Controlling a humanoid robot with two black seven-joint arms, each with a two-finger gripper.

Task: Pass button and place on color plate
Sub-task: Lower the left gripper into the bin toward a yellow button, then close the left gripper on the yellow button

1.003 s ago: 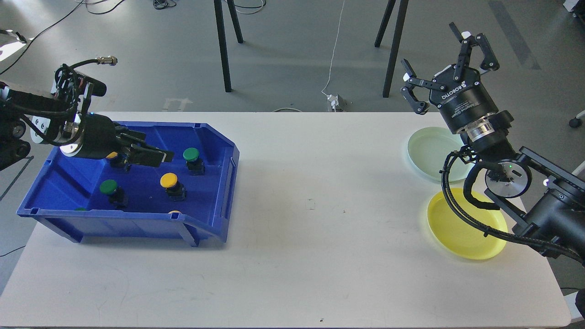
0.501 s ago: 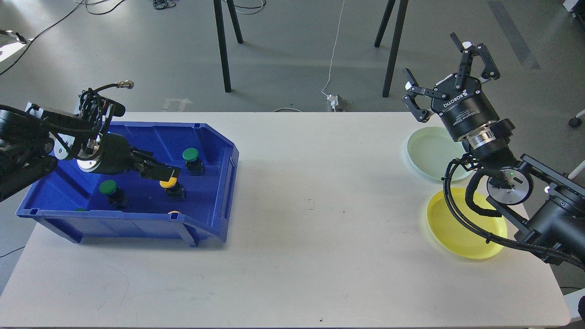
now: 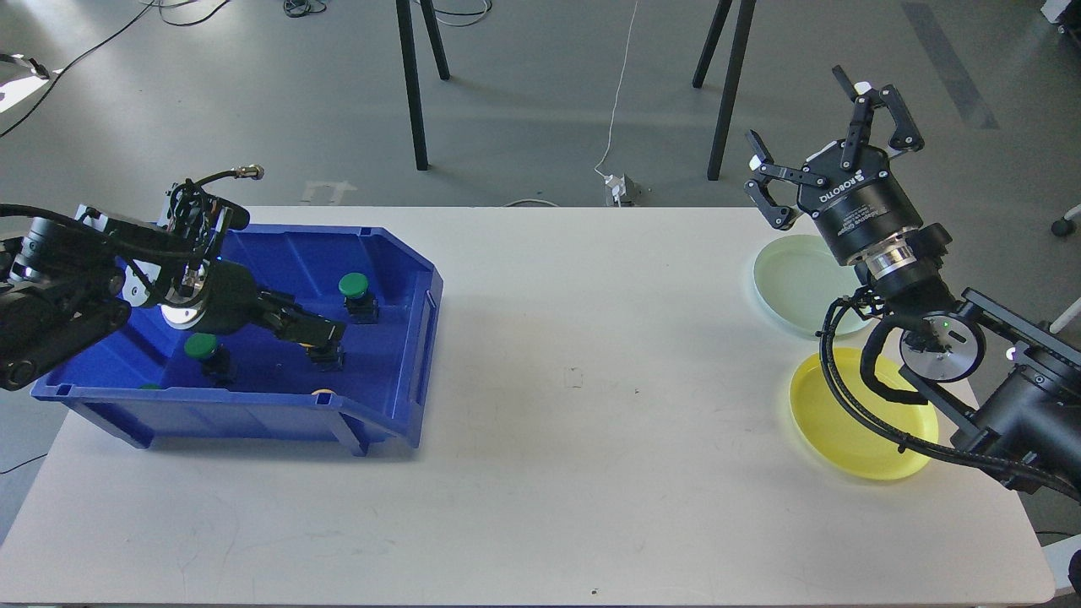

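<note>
Bin: blue plastic bin [image 3: 405, 338], green buttons [image 3: 353, 285] contained.
Plates: round yellow plate [image 3: 832, 435], pale green plate [image 3: 790, 279].
Left gripper [image 3: 325, 333]: state indiscernible.
Right gripper [image 3: 823, 139]: spread, nothing held.

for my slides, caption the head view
Left gripper reaches a button in the blue bin; right gripper waits open.

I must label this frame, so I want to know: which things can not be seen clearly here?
- Head view: left gripper covers the yellow button; whether it grips is unclear.
- Two buttons behind the blue bin front wall show only slivers.
- Right arm covers part of the yellow plate.
</note>
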